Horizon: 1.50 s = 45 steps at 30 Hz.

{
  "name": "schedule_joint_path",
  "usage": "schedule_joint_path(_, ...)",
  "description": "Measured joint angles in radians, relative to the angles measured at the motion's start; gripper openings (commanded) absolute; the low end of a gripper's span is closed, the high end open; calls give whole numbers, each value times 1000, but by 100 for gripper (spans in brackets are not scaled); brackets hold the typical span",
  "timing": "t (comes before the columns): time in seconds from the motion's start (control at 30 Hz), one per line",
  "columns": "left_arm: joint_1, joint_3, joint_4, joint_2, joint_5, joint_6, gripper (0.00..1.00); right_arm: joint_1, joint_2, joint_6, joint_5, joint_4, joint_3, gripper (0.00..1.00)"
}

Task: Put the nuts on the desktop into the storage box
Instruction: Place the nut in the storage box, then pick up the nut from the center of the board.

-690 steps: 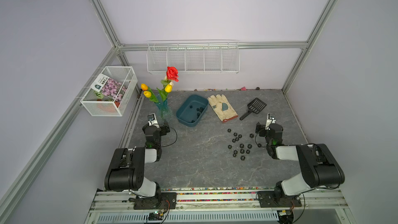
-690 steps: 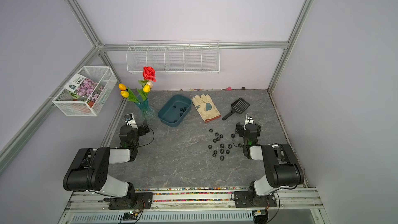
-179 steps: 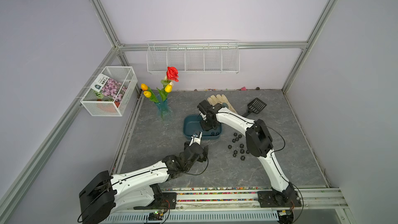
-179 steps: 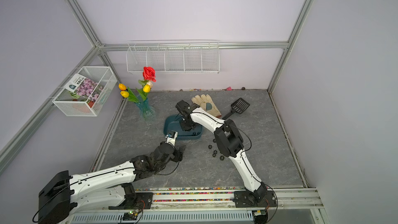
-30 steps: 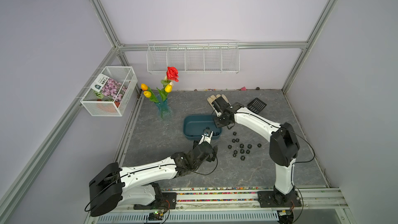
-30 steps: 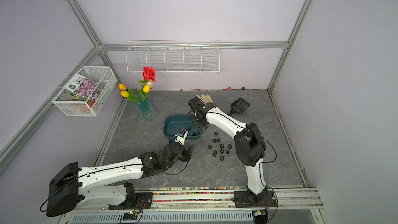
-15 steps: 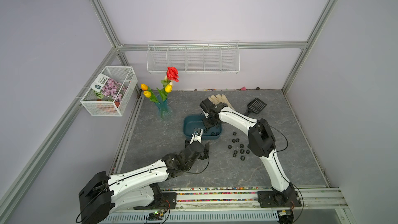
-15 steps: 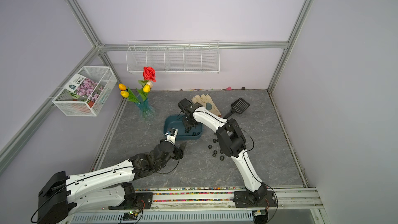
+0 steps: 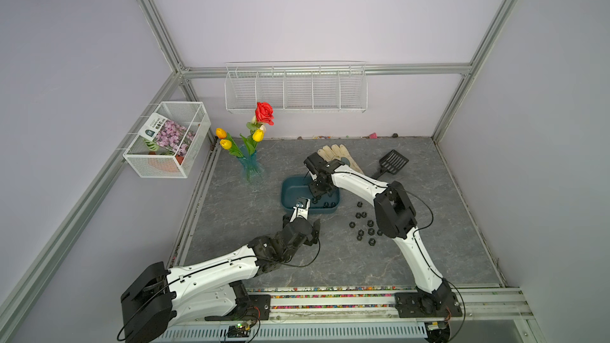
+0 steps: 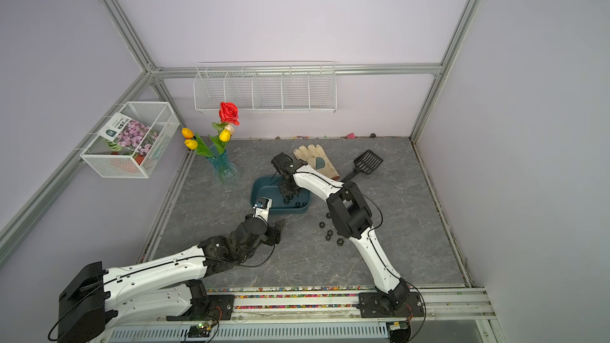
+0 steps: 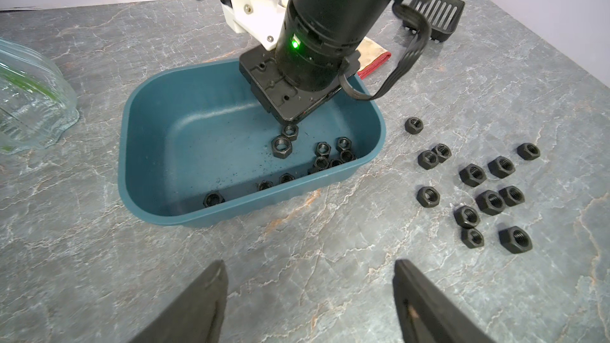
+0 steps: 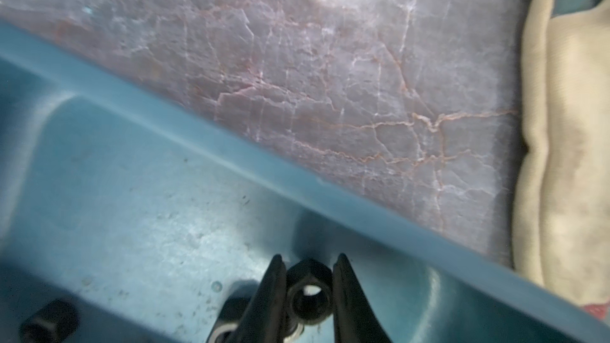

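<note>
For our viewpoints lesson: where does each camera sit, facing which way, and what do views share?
Top views: high over the base, looking down at the desktop; left arm, right arm.
Left wrist: low, facing the storage box; open left gripper, right arm.
Right wrist: over the box floor; right gripper shut on a nut.
Shared: the box.

We are looking at a dark grey, pale-veined surface (image 9: 346, 268) filling the lower middle of the frame. A teal storage box (image 9: 288, 191) is sitting on it near the centre, and loose black nuts (image 9: 372, 241) are lying just right of it. A pale glove (image 9: 333, 153) and a black slotted scoop (image 9: 392, 161) are resting above, and a glass vase (image 9: 251, 169) is standing at upper left.
</note>
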Motion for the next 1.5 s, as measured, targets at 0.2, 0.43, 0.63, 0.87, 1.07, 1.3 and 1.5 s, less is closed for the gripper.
schedule_joint_path(0.2,0,0,8,2,4,0,81,0,11,-1,1,3,4,29)
schedule_joint_path(0.43,0,0,8,2,10,0,81,0,12,-11,6,2,4,41)
schedule_joint_path(0.63,0,0,7,3,15,5,81,1,8,-15,7,2,-2,43)
schedule_joint_path(0.87,-10,13,-2,21,22,29,81,16,-116,-18,30,-11,-98,44)
schedule_joint_path(1.07,-58,56,-4,40,22,46,81,34,-356,-10,107,-17,-208,45)
schedule_joint_path(1.3,-108,96,12,111,28,51,81,13,-503,25,232,-31,-405,46)
schedule_joint_path(1.5,-121,111,47,171,58,48,81,-63,-523,58,240,-20,-624,46)
